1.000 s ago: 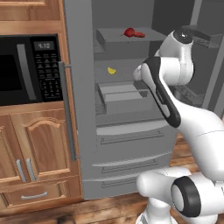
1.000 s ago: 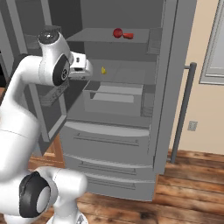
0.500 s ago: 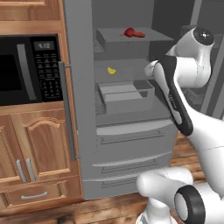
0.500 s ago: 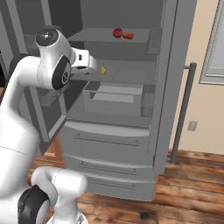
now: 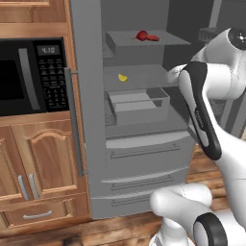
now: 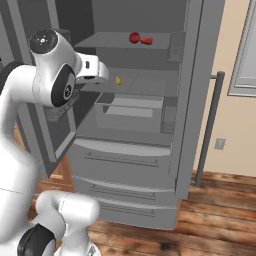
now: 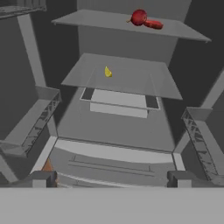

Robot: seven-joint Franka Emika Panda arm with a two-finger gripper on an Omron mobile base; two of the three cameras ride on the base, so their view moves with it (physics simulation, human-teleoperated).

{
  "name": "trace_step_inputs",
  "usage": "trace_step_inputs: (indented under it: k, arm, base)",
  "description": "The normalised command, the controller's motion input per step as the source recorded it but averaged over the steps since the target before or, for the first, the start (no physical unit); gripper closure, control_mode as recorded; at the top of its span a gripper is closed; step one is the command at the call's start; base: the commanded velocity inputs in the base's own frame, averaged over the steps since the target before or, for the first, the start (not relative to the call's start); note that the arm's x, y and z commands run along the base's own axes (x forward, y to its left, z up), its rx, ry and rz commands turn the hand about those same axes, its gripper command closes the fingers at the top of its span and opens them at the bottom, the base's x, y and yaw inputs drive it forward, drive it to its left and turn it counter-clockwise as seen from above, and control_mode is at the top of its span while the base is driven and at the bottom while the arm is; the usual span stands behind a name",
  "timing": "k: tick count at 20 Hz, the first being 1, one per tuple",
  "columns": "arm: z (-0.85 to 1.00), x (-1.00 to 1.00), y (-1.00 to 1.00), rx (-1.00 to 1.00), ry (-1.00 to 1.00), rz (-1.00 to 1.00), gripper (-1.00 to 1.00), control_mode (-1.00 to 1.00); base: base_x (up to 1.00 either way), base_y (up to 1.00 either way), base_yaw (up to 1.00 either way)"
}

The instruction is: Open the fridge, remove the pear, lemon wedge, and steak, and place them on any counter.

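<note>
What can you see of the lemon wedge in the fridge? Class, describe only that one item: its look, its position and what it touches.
The lemon wedge is a tiny, bright yellow, crescent-shaped slice with a smooth, plain surface. It lies alone on the grey middle shelf of the open fridge, toward the shelf's left side in the hand view, one shelf below the red items. It touches nothing but the shelf. Finer detail such as rind or pulp is too small to tell.
</note>
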Motion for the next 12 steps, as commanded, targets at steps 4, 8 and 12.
trace_step_inputs:
  k: [4, 8, 12]
  arm:
    - [0.05, -0.67, -0.03, 0.0, 0.01, 0.0, -1.0, -1.0]
    - [-0.02, -0.61, 0.0, 0.0, 0.0, 0.0, -1.0, -1.0]
    - [-0.07, -0.26, 0.0, 0.0, 0.02, -0.04, -1.0, -1.0]
  base:
    - [0.0, 0.0, 0.0]
    - [0.0, 0.0, 0.0]
    - [0.0, 0.0, 0.0]
